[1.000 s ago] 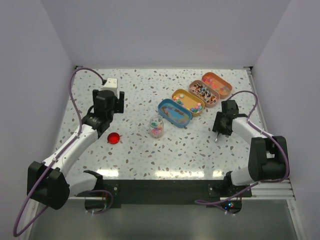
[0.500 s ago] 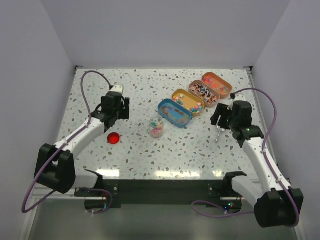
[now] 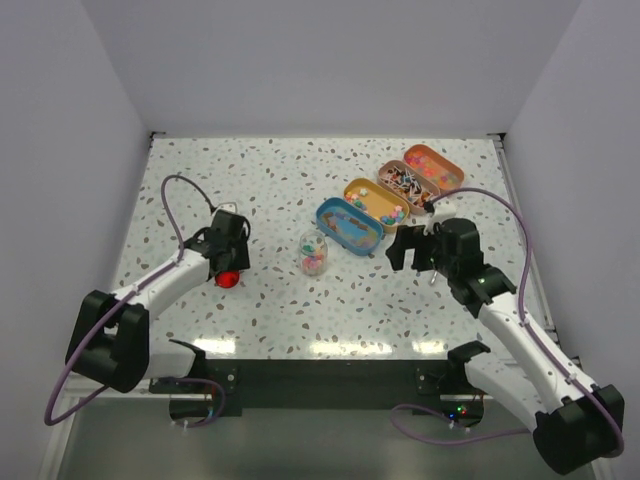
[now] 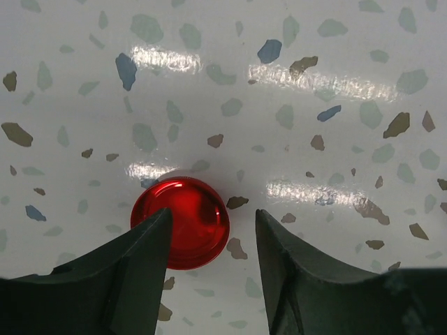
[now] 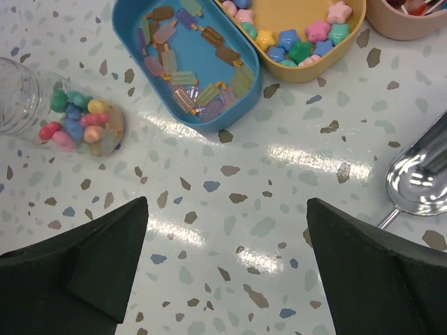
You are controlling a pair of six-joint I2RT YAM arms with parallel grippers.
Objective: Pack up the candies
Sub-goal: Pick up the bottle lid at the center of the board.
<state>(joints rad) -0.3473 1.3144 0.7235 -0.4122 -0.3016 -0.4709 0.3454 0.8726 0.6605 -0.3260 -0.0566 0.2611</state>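
The candies (image 5: 293,42) lie in four oval tins (image 3: 350,186) toward the table's (image 3: 250,170) far right corner and in a clear jar (image 5: 17,87) near its middle, the right gripper (image 5: 225,209) wide open and empty, the left gripper (image 4: 213,223) half spread over the red lid (image 4: 185,216), not clasping it.

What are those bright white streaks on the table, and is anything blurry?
Top external view: reflected light forms a bright band along the near edge of the table. Left wrist view: glare patches lie around the red lid, which is sharp; the dark fingers look soft. Right wrist view: more glare patches, and the metal scoop mirrors light.
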